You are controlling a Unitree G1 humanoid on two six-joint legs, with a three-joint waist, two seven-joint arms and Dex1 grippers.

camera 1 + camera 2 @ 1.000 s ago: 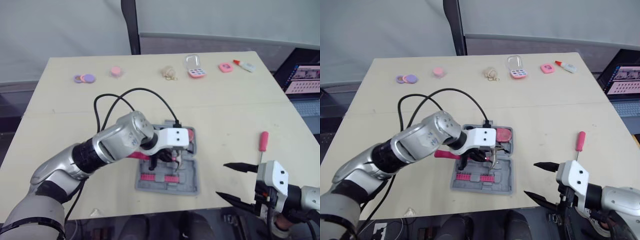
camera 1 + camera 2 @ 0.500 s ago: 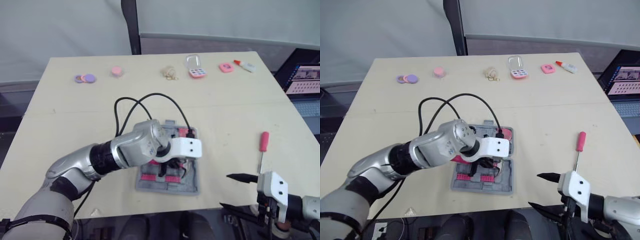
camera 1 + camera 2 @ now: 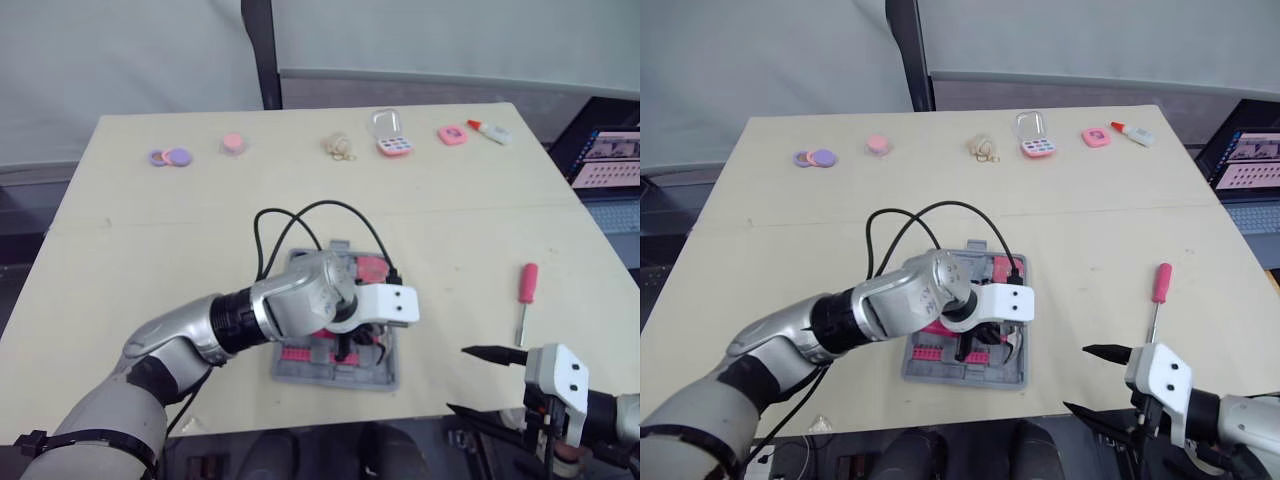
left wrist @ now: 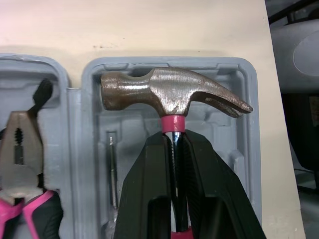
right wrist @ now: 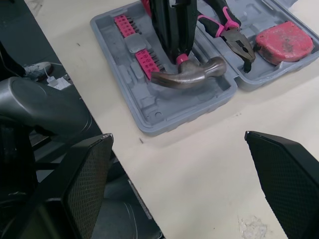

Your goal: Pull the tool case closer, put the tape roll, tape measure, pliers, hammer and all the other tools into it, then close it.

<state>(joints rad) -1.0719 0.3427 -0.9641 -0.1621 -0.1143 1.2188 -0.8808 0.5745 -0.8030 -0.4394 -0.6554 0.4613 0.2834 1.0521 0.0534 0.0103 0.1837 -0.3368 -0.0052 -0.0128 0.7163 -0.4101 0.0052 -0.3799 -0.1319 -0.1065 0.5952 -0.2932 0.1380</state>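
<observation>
Hammer (image 4: 169, 94) clamped in left end effector (image 4: 173, 137) over tool case (image 4: 219, 124); right end effector (image 3: 457, 379) apart.

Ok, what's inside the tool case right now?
The tool case holds pliers, a red tape measure and pink bit rows; the left gripper holds the hammer over one half. Its fingers hide what lies beneath the handle.

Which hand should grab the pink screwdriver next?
Probably the right. The screwdriver lies on the table on the robot's right side, near the open right hand. The left hand is busy: it is shut on the hammer over the case.
</observation>
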